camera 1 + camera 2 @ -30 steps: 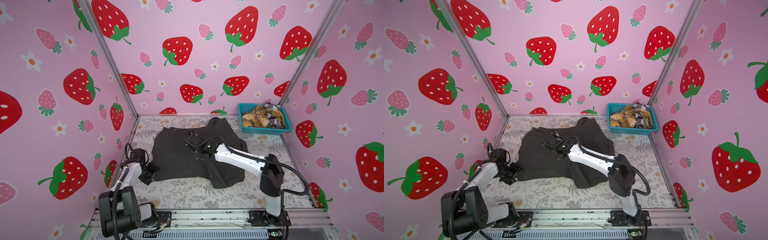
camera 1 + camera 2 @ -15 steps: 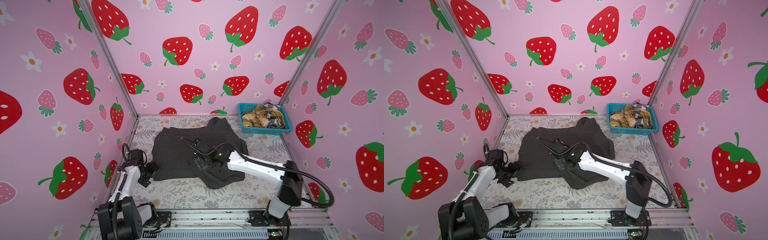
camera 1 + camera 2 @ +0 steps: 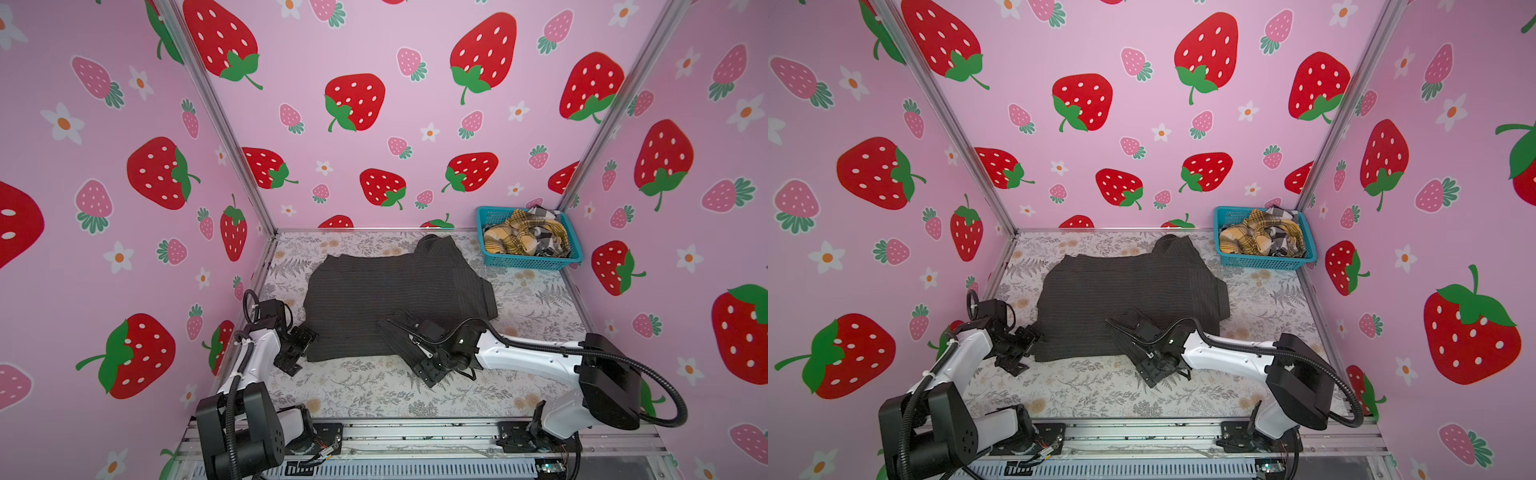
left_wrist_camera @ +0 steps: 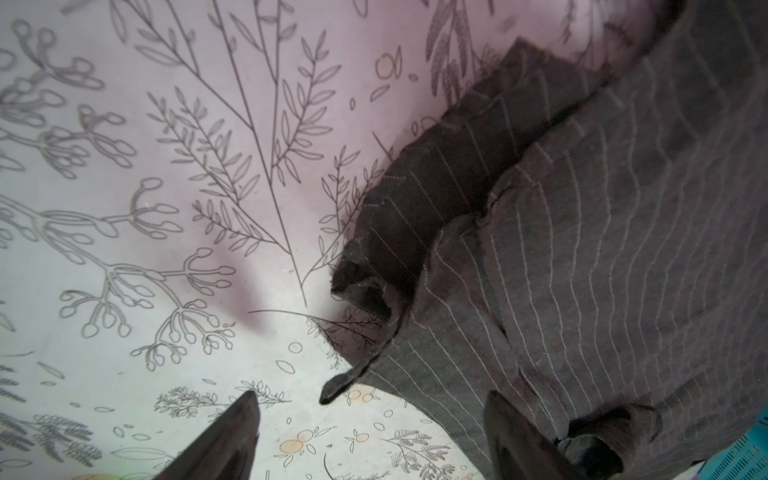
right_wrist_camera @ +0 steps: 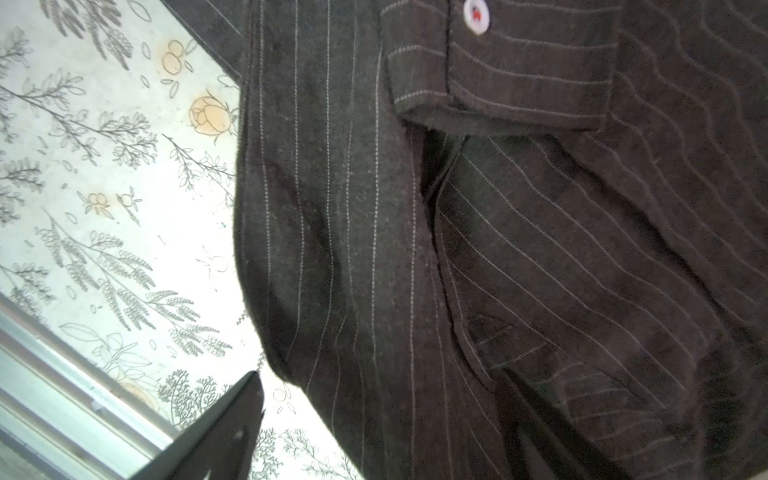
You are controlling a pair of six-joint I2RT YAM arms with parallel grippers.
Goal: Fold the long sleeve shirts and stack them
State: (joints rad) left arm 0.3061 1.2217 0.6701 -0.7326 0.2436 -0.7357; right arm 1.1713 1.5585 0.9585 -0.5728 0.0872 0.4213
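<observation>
Item: charcoal pinstriped shirt (image 3: 395, 291), lying flat mid-table (image 3: 374, 390), one sleeve (image 3: 399, 336) laid across its near right corner. Mustard plaid shirt (image 3: 511, 241) and checked shirt (image 3: 544, 245) lie crumpled in the turquoise basket (image 3: 528, 262), far right corner. I see the left gripper (image 3: 297, 349) spread wide, empty, just beside the near left corner, and the right gripper (image 3: 422, 359) spread wide at the sleeve's near edge

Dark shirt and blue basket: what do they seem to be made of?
Dark shirt: looks like soft woven cloth, perhaps cotton or flannel. It is matte and slightly fuzzy with thin pale stripes, and it lies limp and creased.
Basket: probably rigid plastic, a smooth even turquoise. Its walls are a moulded mesh of small holes.
</observation>
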